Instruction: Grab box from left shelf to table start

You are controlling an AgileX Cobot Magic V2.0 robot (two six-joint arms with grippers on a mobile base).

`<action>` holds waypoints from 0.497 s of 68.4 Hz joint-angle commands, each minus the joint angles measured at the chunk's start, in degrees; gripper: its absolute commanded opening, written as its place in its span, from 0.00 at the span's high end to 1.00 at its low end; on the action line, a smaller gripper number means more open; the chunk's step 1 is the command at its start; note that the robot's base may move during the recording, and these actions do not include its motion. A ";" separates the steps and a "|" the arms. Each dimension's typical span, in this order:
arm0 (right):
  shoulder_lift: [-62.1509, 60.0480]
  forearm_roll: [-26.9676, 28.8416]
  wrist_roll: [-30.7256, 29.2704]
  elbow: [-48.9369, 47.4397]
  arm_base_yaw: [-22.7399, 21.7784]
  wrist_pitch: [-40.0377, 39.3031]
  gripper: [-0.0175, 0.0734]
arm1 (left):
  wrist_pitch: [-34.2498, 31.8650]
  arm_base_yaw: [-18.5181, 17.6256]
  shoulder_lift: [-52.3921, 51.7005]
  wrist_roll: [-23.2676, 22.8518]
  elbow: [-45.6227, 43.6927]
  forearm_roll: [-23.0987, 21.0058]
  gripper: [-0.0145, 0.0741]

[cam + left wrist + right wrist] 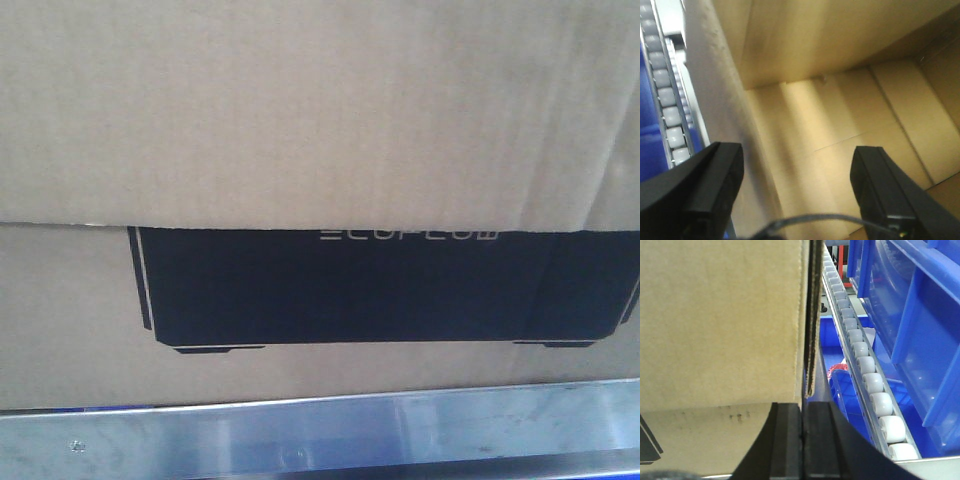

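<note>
The box [300, 120] fills the front view: brown cardboard, a top flap folded down over a black device silhouette and pale ECOFLOW lettering. It stands on the left shelf, whose silver front rail [320, 435] runs below it. My left gripper [797, 170] is open above the box's open inside [840, 125], one finger [715, 185] by the left wall, the other [885, 195] over the floor. My right gripper [802, 407] is shut, with nothing visible between the fingers, just below the edge of the box's right wall [810, 340]. The box's front [715, 315] lies to its left.
A grey roller track [865, 375] runs right of the box, with blue plastic bins [920, 315] beyond and below it. Another roller track [665, 100] and blue plastic lie left of the box. A silver rail edge [935, 460] shows at the bottom right.
</note>
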 commanded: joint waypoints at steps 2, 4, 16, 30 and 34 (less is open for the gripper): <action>-0.53 -0.31 -0.41 0.16 -0.08 -5.43 0.74 | -3.49 -0.44 2.23 0.12 -3.67 -0.48 0.43; -0.53 -0.31 -0.41 0.16 -0.08 -5.47 0.74 | -3.24 -0.44 3.11 -0.13 -4.36 -0.21 0.43; -0.53 -0.31 -0.41 0.16 -0.08 -5.47 0.74 | -0.71 -0.44 6.39 -4.38 -8.12 1.89 0.44; -0.53 -0.31 -0.41 0.16 -0.08 -5.47 0.74 | 5.68 -0.44 9.91 -9.07 -12.45 3.69 0.44; -0.53 -0.31 -0.41 0.16 -0.08 -5.47 0.74 | 7.28 -0.72 10.73 -9.68 -13.48 4.18 0.44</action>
